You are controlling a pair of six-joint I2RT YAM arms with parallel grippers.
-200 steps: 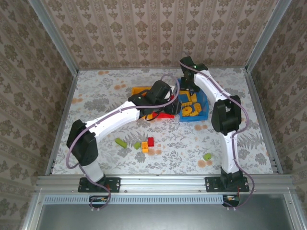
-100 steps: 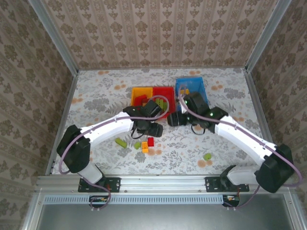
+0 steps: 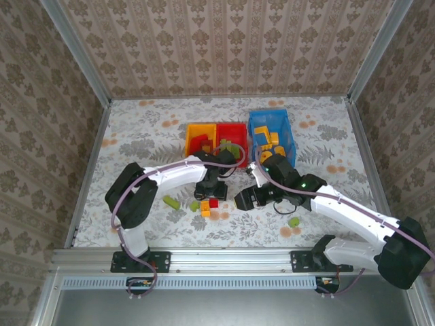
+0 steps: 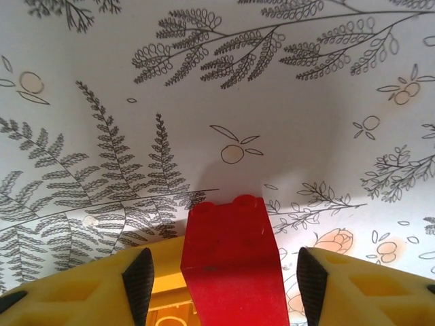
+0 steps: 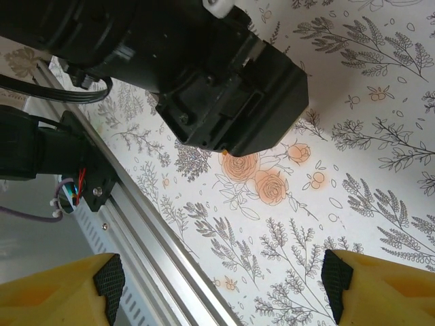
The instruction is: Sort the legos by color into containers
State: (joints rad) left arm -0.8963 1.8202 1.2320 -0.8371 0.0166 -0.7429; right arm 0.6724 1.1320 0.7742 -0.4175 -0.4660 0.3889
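A red lego [image 4: 231, 265] lies on the table between my left gripper's [image 4: 223, 285] open jaws, with a gap on each side. A yellow-orange lego [image 4: 160, 288] touches its left side. From above, the left gripper [image 3: 211, 195] hangs over the red lego [image 3: 213, 202], with orange legos [image 3: 205, 210] and lime green legos [image 3: 171, 202] close by. My right gripper [image 3: 243, 201] is open just to the right, and the right wrist view has nothing between the right gripper's [image 5: 221, 278] jaws. The yellow-orange container [image 3: 191, 138], red container [image 3: 239, 127] and blue container [image 3: 288, 132] stand behind and hold legos.
Another lime green lego [image 3: 293, 221] lies at the front right. The metal table rail [image 5: 136, 231] slants across the left of the right wrist view. The left arm's black wrist [image 5: 217, 75] sits right in front of the right gripper.
The left gripper came back from the containers to the loose legos and now straddles the red one. The right arm swung from the blue container to the table's front middle, its jaws opening wider.
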